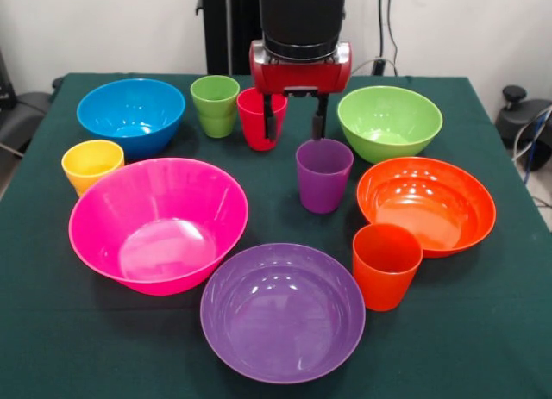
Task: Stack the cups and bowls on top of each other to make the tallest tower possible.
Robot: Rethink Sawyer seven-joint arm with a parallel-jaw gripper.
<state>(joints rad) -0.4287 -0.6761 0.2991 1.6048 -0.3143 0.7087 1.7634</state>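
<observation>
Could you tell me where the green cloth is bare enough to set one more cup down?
Bare cloth shows at the front left corner, beside the pink bowl and purple bowl, and at the front right corner past the orange cup. The middle is crowded: purple cup, red cup and the open gripper sit close together.

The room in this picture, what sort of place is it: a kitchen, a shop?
Probably a robotics lab. A robot arm's pincer hangs over a green-clothed table laid with plastic bowls and cups, with cables along the white wall behind.
</observation>
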